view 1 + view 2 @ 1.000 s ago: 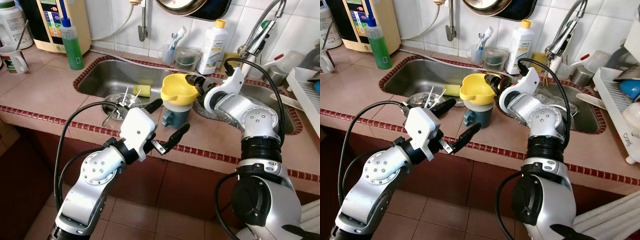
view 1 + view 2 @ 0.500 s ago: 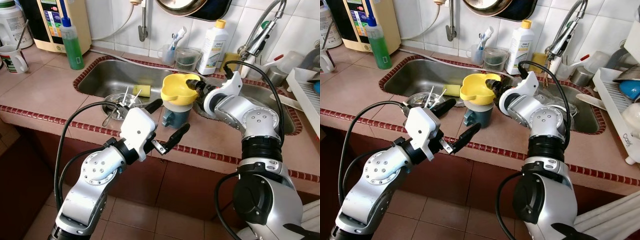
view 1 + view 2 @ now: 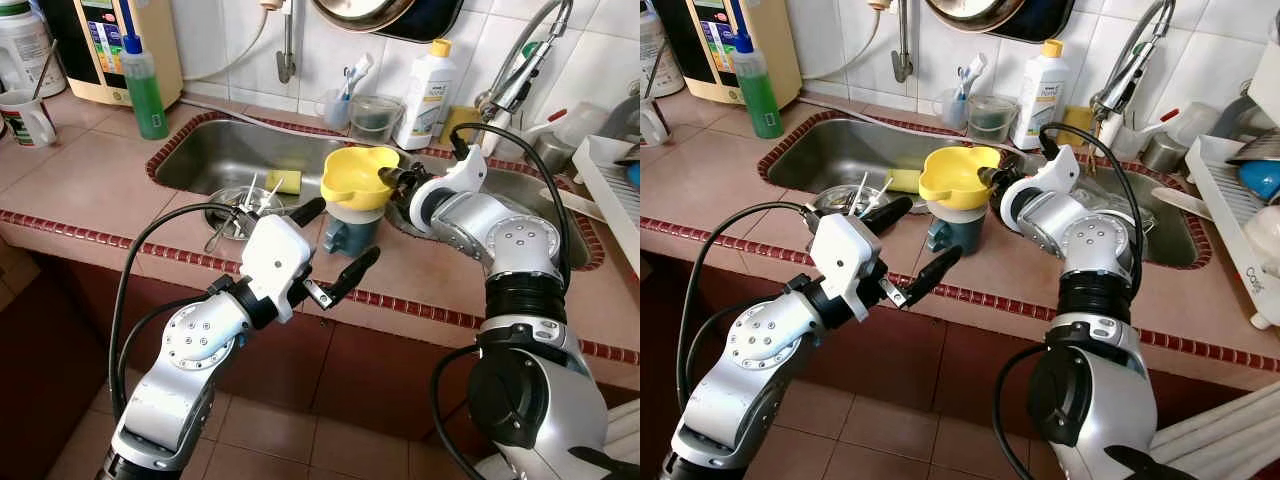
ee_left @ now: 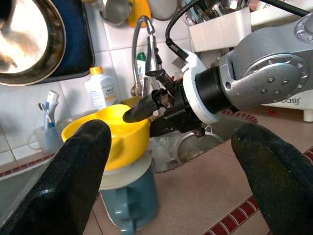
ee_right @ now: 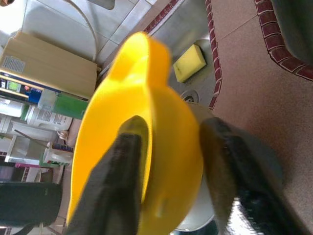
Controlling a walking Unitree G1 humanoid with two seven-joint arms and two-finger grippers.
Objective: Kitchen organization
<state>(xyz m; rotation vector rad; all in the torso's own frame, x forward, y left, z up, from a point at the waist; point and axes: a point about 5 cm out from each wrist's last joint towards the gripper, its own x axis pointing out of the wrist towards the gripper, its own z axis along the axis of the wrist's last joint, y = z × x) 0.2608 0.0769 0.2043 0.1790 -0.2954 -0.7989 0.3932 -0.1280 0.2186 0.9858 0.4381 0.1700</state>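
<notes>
A yellow funnel [image 3: 357, 176] sits on top of a blue-grey jug [image 3: 350, 236] with a white lid, on the tiled counter between the two sink basins. My right gripper [image 3: 386, 178] reaches in from the right and is shut on the funnel [image 5: 146, 147]'s rim, with one finger [image 5: 115, 191] inside the bowl and the other outside. My left gripper [image 3: 345, 232] hovers open over the counter's front edge, just short of the jug [image 4: 129, 193], its fingers [image 4: 80, 171] spread wide and holding nothing.
The left sink [image 3: 205, 150] holds a yellow sponge [image 3: 284, 181] and a strainer with cutlery [image 3: 240, 205]. A green soap bottle [image 3: 145, 88], a mug [image 3: 28, 118], a white bottle [image 3: 425, 95] and a tap [image 3: 520, 60] line the back. A dish rack [image 3: 610, 180] stands at the right.
My right wrist has turned a little and the funnel has shifted very slightly on the jug. The left arm has stayed where it was.
</notes>
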